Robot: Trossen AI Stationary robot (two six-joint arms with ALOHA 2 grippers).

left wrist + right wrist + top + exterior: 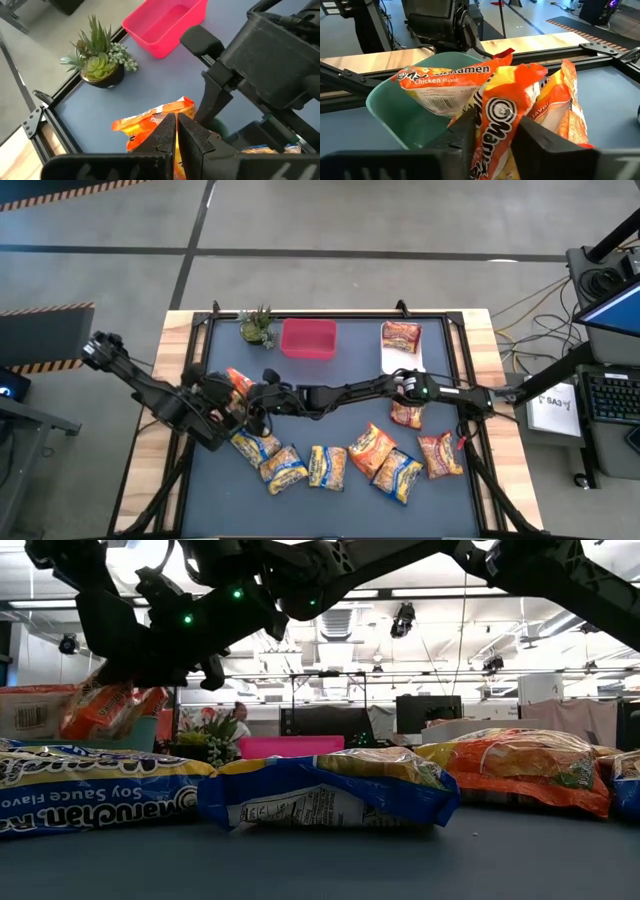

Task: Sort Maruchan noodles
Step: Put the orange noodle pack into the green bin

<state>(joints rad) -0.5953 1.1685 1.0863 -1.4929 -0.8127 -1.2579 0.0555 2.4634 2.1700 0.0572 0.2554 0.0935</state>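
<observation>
We see the teal bin (395, 112) at the table's left already holding orange packets (445, 85). Our right gripper (495, 137) pinches another orange packet (502, 120) over it; our left gripper (176, 131), jaws shut and empty, crowds it, so we risk collision or spilling

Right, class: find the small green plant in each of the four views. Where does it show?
High view: plant above centre, just left of the pink bin.
Low view: in the background, left of centre, just left of the bin.
Left wrist view: beyond the fingers, beside the bin.
Right wrist view: not in it.
Shared landmark: the pink bin.
</observation>
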